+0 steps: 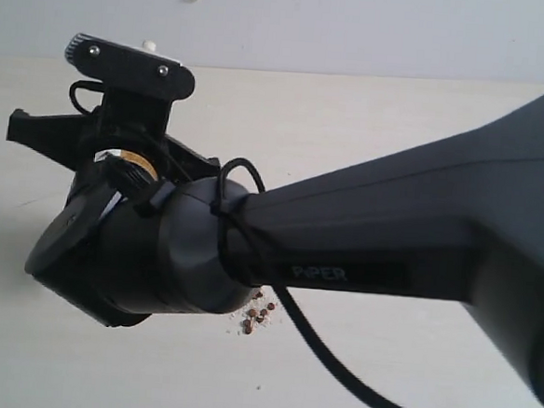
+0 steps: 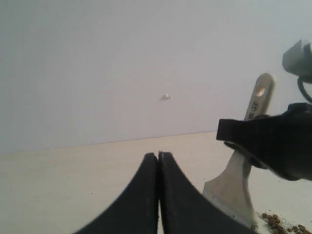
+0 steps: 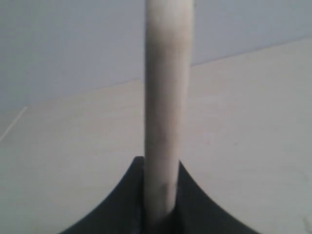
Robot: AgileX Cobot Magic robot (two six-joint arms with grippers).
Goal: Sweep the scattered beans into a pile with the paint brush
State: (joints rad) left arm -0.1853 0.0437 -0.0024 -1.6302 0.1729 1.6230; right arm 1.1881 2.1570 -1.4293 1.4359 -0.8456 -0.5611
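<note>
The paint brush [image 2: 233,185] is held nearly upright above the table, its holed handle end [image 2: 260,91] at the top and its silver ferrule low. My right gripper [image 3: 162,165] is shut on the pale handle [image 3: 165,97]; its black fingers [image 2: 265,141] clamp the handle above the ferrule. Reddish-brown beans [image 2: 285,225] lie in a small clump beside the brush's lower edge, and the same clump [image 1: 258,315] peeks out under the right arm, partly hidden. My left gripper [image 2: 159,156] is shut with nothing in it, hovering well over the table beside the brush.
The right arm [image 1: 391,240] crosses most of the exterior view and hides the brush head and the table under it. A pale wall [image 1: 359,23] rises behind the light table [image 1: 399,120]. A cable [image 1: 335,367] hangs below the arm.
</note>
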